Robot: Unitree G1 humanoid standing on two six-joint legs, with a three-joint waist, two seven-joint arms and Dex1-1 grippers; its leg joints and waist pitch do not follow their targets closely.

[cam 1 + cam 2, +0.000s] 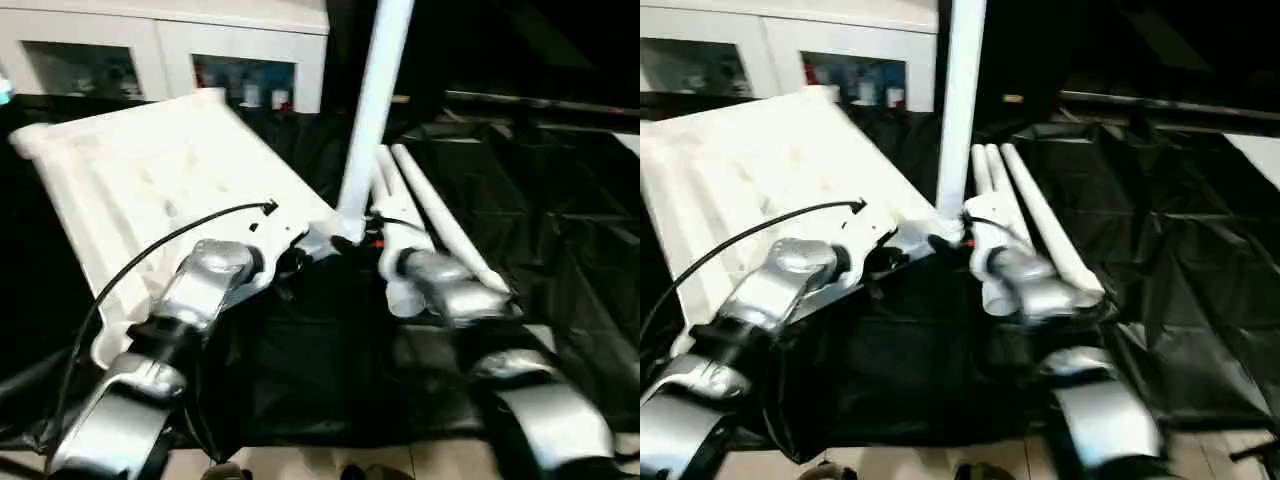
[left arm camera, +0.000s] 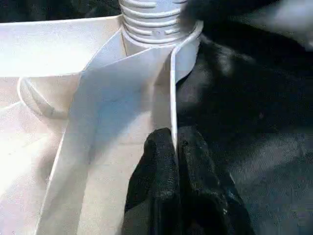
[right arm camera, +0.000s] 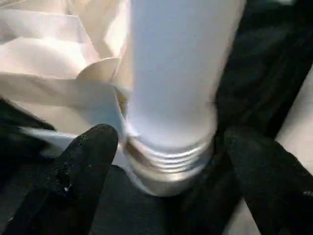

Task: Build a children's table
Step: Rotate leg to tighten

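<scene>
Table top (image 1: 150,180): ribbed side up, tilted on the black sheet (image 1: 560,230) covering the floor; stiff, light plastic with thin walls that may flex.
Standing leg (image 1: 372,110): upright in the near corner socket (image 2: 188,49), threads showing, not fully seated; smooth, likely slippery.
Spare legs (image 1: 430,215): lying beside that corner.
Left pincer (image 2: 175,161): fingers together, clamped on the top's thin wall.
Right pincer (image 3: 166,166): fingers apart either side of the leg's threaded end.
Hold: take the leg low, near the threads.

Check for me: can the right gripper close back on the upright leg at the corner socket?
Probably yes. The right gripper stands open with a finger on each side of the upright leg, just above its threaded end, nothing between. The left gripper pinches the tabletop's rim.
</scene>
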